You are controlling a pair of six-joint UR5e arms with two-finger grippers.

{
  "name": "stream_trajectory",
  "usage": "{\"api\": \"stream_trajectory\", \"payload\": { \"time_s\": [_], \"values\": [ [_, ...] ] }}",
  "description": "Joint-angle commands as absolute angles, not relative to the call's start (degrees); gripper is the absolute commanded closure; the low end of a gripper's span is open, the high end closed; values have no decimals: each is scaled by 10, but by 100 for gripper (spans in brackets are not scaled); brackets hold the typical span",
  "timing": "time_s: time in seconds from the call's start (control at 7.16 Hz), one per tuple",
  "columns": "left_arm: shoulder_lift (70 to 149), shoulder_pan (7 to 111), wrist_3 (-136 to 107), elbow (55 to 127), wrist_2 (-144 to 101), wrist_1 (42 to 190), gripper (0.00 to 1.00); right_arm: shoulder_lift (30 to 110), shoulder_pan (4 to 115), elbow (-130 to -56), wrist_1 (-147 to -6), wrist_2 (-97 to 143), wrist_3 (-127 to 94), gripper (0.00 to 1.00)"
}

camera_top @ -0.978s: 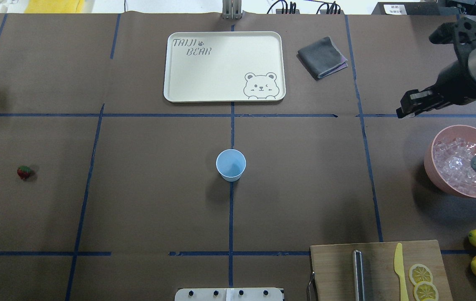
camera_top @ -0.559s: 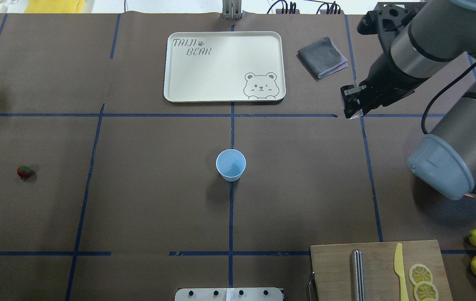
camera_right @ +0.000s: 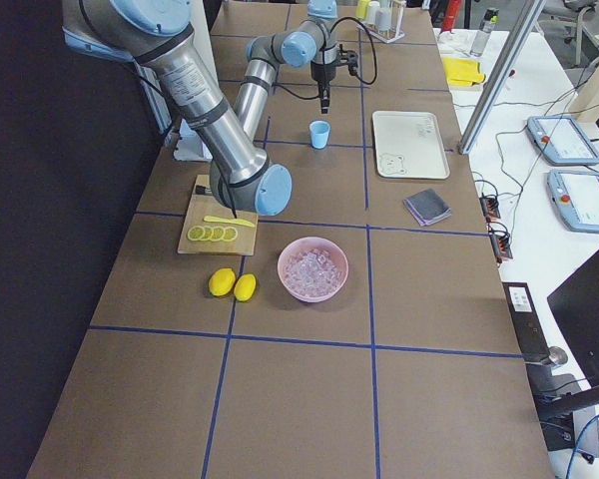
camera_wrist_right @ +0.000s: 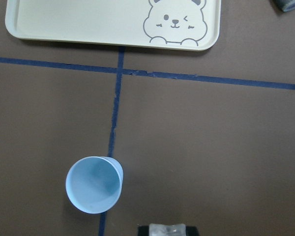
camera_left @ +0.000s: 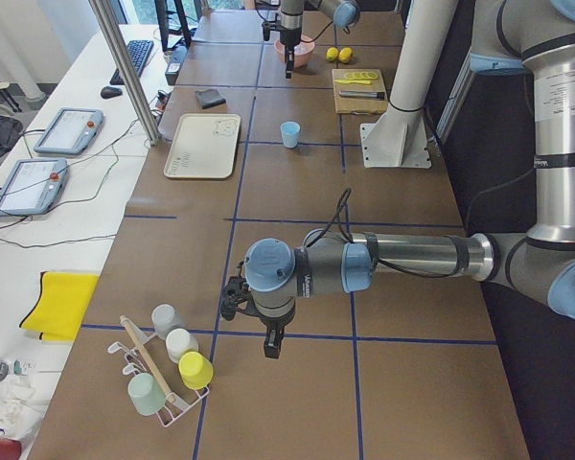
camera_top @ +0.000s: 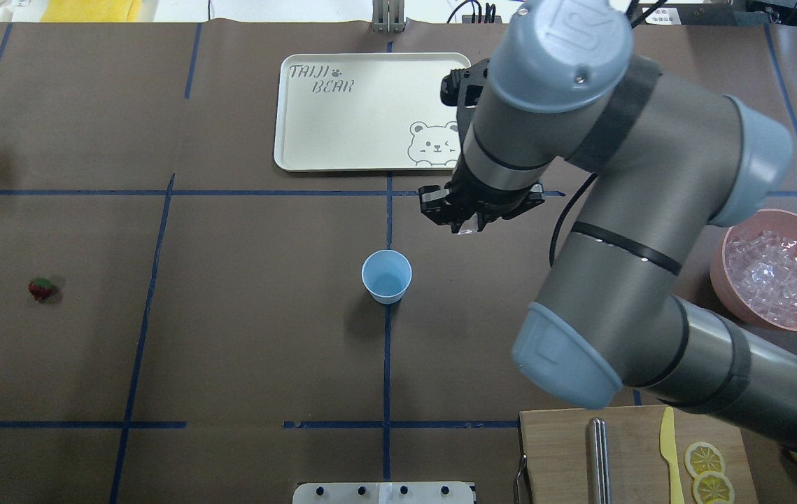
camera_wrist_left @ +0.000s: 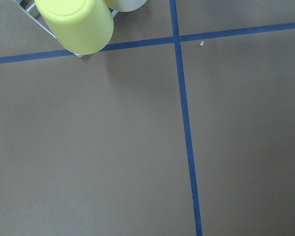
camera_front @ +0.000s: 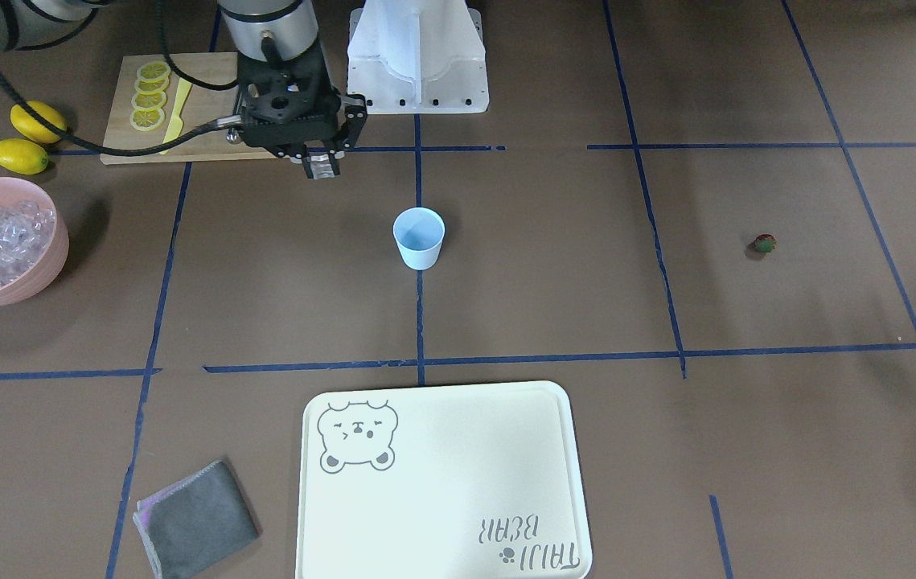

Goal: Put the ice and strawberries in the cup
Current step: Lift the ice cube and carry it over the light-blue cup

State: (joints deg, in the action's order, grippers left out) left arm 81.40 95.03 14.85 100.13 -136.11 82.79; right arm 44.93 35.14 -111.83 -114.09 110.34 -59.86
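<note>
The pale blue cup (camera_top: 386,275) stands upright at the table's middle, with nothing visible inside (camera_wrist_right: 94,184). My right gripper (camera_top: 467,225) hovers a little right of and beyond it, shut on a clear ice cube (camera_front: 321,167) that also shows at the bottom of the right wrist view (camera_wrist_right: 168,229). More ice (camera_top: 774,274) fills the pink bowl (camera_front: 55,241) at the right edge. The strawberry (camera_top: 40,288) lies alone far to the left. My left gripper (camera_left: 271,345) shows only in the exterior left view, pointing down over bare table; I cannot tell if it is open or shut.
A cream bear tray (camera_top: 342,126) lies beyond the cup, with a grey cloth (camera_front: 196,519) beside it. A cutting board (camera_top: 559,448) with a yellow knife (camera_top: 669,448) and lemon slices (camera_top: 704,459) is front right, by two lemons (camera_front: 27,137). A cup rack (camera_left: 168,374) stands near the left gripper.
My right arm has swung left from beside the pink bowl to a spot close to the cup, carrying an ice cube. The cup and strawberry have not moved.
</note>
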Motion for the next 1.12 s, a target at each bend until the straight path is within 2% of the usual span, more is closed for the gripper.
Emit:
{"api": "stream_trajectory", "payload": {
  "time_s": [0.0, 0.14, 0.84, 0.98],
  "values": [
    [814, 950, 149, 1004, -1361, 828, 0, 417, 310, -1017, -1034, 1056, -657, 100],
    [814, 950, 149, 1003, -1361, 828, 0, 399, 302, -958, -995, 1043, -666, 100],
    [812, 950, 149, 1001, -1361, 828, 0, 399, 270, -933, -1009, 1039, -667, 100],
    [812, 950, 149, 1002, -1361, 828, 0, 400, 270, -934, -1008, 1039, -666, 89]
  ]
}}
